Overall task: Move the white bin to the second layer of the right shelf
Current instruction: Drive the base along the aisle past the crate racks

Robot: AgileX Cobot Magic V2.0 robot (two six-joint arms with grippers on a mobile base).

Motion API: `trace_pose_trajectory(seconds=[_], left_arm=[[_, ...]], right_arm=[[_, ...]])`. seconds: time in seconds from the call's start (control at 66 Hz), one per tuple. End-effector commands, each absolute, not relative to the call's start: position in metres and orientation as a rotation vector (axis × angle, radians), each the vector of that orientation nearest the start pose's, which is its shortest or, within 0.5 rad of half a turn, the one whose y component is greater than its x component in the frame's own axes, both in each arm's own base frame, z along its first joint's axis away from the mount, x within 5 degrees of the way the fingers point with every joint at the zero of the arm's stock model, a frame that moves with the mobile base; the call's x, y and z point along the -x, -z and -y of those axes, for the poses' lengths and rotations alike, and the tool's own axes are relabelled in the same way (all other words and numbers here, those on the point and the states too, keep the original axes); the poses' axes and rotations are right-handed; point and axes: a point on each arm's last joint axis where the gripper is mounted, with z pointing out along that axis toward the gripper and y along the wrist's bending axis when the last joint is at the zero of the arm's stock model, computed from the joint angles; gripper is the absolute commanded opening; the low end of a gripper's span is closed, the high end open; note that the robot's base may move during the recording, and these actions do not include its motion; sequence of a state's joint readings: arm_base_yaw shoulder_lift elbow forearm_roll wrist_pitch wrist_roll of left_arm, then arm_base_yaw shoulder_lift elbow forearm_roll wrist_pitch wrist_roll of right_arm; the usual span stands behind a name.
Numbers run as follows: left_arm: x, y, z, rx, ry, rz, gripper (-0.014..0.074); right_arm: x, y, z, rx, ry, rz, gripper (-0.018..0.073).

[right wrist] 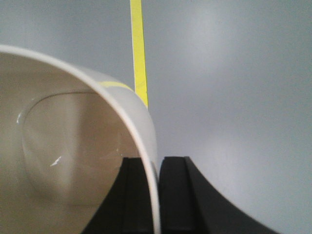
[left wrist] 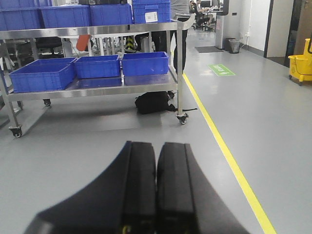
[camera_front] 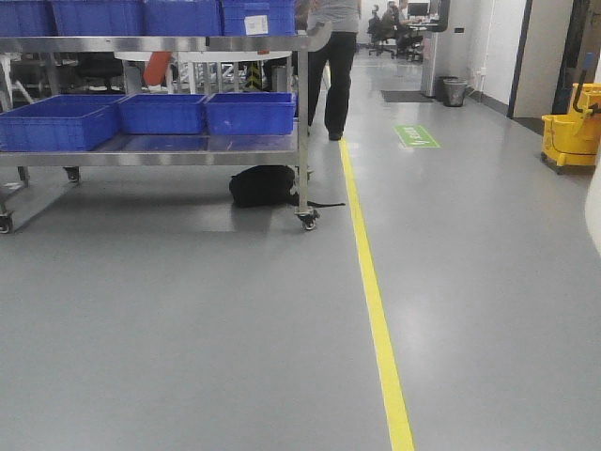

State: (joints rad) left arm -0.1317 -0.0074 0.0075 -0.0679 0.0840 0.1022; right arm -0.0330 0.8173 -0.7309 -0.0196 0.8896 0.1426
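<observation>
Gripping wall of white bin (right wrist: 73, 141): right tool (right wrist: 156, 168) clenched on rim, bin hanging above grey floor (right wrist: 234, 97). Left tool (left wrist: 156, 156) closed, empty. Roller shelf not in view (only wheeled cart (camera_front: 150, 157) far left). Hold pinch firm, bin level, turn base slowly.

- No wording is reading clearly in any view.
- A green rectangular floor sign (camera_front: 416, 136) is lying on the grey floor (camera_front: 188, 329) right of the yellow floor line (camera_front: 376, 319); its white marking is showing too blurred to read.
- A white paper label (camera_front: 256, 24) is sitting on a blue plastic crate (camera_front: 282, 19) atop the wheeled steel cart (camera_front: 141, 43); its print is showing too small to read.
</observation>
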Motion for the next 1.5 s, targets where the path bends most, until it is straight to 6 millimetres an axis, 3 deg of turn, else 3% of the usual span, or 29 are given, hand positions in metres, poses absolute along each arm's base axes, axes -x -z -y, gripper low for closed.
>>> trace_pose_trajectory(seconds=[0.0, 1.485], left_arm=[[-0.0559, -0.1994, 0.0077, -0.122, 0.089, -1.502, 0.0085], [-0.0559, -0.1994, 0.0077, -0.122, 0.089, -1.502, 0.0085]], right_arm=[[-0.1477, -0.3204, 0.0065, -0.194, -0.023, -2.356, 0.0049], [-0.1477, -0.3204, 0.0065, -0.194, -0.023, -2.356, 0.0049]])
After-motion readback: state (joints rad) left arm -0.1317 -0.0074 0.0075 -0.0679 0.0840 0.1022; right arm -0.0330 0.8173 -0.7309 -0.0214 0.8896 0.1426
